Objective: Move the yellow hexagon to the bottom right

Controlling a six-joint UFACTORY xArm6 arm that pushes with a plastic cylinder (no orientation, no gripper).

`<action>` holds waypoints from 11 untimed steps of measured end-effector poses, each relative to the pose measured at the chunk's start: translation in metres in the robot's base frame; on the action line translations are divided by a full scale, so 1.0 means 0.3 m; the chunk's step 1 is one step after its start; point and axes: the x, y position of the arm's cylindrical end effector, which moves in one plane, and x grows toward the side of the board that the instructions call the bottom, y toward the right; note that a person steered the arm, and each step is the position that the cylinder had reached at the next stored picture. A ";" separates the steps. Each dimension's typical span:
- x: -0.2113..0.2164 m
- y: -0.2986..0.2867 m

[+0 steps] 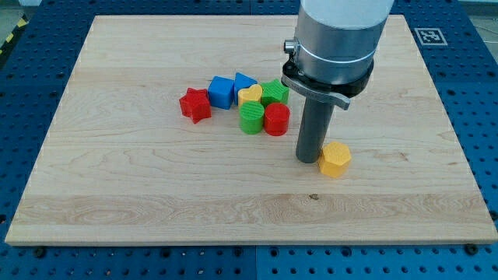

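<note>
The yellow hexagon lies on the wooden board, right of centre and a little below the middle. My tip stands just to the hexagon's left, touching or almost touching its side. The rod hangs from the large grey arm body at the view's top.
A cluster of blocks lies left of the rod: a red star, a blue cube, a blue triangular block, a yellow heart, two green blocks and a red cylinder. The board's right edge borders blue perforated table.
</note>
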 end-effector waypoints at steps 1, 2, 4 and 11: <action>0.007 0.009; 0.007 0.009; -0.097 0.049; 0.162 0.116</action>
